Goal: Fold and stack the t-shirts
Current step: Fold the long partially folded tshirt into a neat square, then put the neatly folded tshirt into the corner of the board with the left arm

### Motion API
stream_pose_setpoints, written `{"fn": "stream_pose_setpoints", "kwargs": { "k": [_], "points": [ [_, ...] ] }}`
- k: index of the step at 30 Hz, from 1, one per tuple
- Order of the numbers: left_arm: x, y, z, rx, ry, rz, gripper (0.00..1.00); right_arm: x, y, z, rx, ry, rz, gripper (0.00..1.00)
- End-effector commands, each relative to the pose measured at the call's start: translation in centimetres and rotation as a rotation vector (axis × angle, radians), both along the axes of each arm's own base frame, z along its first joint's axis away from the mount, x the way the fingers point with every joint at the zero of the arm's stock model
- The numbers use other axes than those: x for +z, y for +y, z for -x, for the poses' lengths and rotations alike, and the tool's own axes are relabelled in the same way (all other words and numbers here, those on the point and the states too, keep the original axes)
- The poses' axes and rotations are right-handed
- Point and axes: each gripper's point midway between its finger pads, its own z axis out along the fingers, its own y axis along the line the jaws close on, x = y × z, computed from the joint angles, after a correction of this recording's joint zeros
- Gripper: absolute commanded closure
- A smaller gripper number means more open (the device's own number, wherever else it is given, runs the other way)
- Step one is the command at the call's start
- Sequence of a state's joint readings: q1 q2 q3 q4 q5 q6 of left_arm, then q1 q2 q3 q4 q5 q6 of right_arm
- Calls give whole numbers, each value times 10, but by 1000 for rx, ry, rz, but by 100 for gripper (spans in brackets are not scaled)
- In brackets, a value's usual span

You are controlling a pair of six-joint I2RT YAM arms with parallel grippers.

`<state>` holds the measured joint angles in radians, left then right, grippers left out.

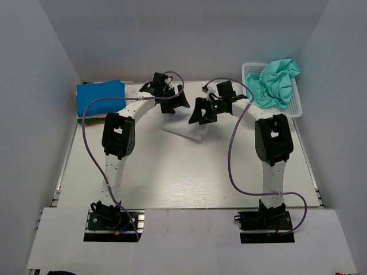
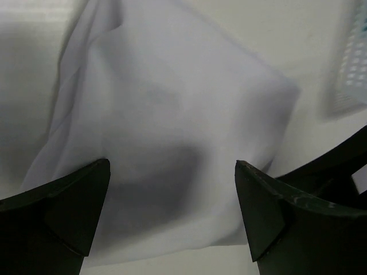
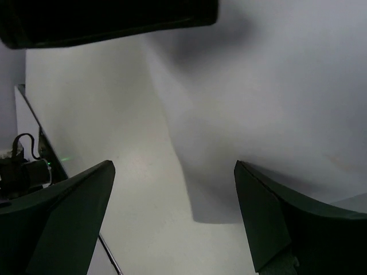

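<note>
White t-shirt (image 2: 172, 114) lies on the table (image 1: 172, 183) at ctr, a bit toward the rear, just in front of both grippers. It's white on white, so the top view shows only its near edge and a faint fold. In the L wrist view the cloth is spread fairly flat w/ soft creases, one corner pointing toward the basket (image 1: 295, 109).

L gripper (image 2: 172, 166) hangs above it, jaws spread wide, nothing btwn the fingers, no cloth pinched. R gripper (image 3: 174, 165) is likewise wide apart and holds nothing. Under it the shirt's edge runs across bare tabletop, cloth on the right of that view. Can't tell if either set of fingertips touches the fabric. From the top the two grippers sit near each other, the L one slightly further back, both arms bent inward over the table's middle.

Teal-green t-shirt (image 1: 278, 80) is crumpled and unfolded, piled in the white mesh basket at the rear R corner, bulging over its rim. Stack of folded t-shirts (image 1: 102, 94) sits at the rear L corner, blue one on top, w/ thin strips of green and reddish cloth under its near edge. Stack and basket are both well apart from the white shirt.
</note>
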<state>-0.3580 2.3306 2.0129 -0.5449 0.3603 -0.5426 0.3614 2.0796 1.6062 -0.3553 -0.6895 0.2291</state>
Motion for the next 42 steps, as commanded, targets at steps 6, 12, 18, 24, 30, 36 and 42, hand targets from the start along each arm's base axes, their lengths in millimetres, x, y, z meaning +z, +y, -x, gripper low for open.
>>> {"fn": "stream_pose_setpoints", "kwargs": {
  "k": [6, 12, 18, 24, 30, 36, 42],
  "points": [
    [-61, 36, 48, 60, 206, -97, 0, -64, -23, -32, -61, 12, 129, 10],
    [-17, 49, 35, 109, 120, -153, 0, -8, -20, -51, -49, -98, 156, 10],
    [77, 45, 21, 134, -85, -96, 0, 63, 2, -31, 19, -217, 43, 10],
    [101, 27, 19, 80, -132, 42, 0, 73, 40, 7, 153, -244, -106, 10],
    [47, 7, 1, 44, -12, 82, 0, 8, 30, 23, 163, -150, -20, 10],
    [1, 19, -28, 124, 12, -1, 0, -53, 11, 36, 159, -73, 78, 10],
    [-11, 40, -52, 213, -12, -94, 0, -85, -3, 37, 144, -28, 177, 10]
  ]
}}
